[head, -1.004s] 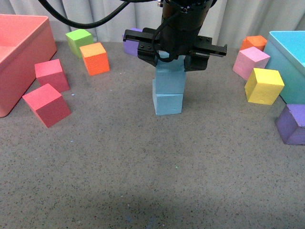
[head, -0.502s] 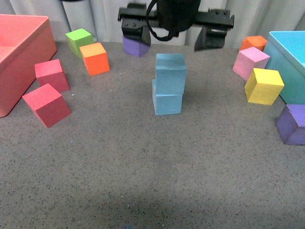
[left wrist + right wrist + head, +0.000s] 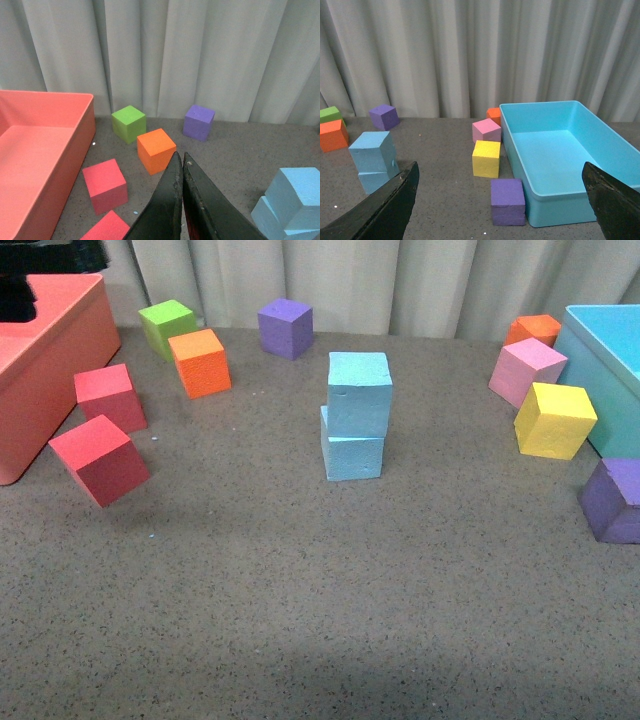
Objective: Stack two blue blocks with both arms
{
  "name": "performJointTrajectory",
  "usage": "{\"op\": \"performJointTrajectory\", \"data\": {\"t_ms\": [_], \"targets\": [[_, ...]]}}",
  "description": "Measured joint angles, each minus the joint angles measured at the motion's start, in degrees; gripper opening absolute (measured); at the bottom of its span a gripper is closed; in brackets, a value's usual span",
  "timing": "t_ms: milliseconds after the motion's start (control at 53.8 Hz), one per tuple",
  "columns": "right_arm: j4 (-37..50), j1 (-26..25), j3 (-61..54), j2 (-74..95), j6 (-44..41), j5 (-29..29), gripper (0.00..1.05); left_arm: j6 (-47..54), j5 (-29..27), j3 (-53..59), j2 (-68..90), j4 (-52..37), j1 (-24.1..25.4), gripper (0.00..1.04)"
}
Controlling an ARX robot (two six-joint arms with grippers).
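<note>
Front view: upper blue block [image 3: 360, 393] sits skewed atop lower blue block [image 3: 352, 455].

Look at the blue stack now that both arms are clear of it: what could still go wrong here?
1. The upper blue block sits twisted and offset toward the right on the lower blue block, overhanging one edge, so a table bump might topple it.
2. The left end effector is shut, its fingers pointing nearly level toward the curtain; swinging back, it could clip the stack.
</note>
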State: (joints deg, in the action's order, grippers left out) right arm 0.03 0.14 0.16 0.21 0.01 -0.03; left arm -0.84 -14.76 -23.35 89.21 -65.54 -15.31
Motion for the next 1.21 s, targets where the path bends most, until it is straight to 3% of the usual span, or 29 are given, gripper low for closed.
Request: {"op": "performJointTrajectory", "data": {"t_ms": [446, 892, 1208], "targets": [[0.0, 0.0, 0.0, 0.0, 0.0, 0.0, 0.95, 0.4, 6.9, 14.5, -17.1, 3.1, 7.1, 0.04], [0.0, 0.0, 0.0, 0.0, 0.0, 0.0, 0.95, 0.4, 14.4, 21.3, -39.1, 18.2, 15.0, 0.04], [0.0, 0.0, 0.0, 0.0, 0.0, 0.0, 0.95, 0.4, 14.6, 22.2, -52.3, 29.5, 15.1, 0.04]]}}
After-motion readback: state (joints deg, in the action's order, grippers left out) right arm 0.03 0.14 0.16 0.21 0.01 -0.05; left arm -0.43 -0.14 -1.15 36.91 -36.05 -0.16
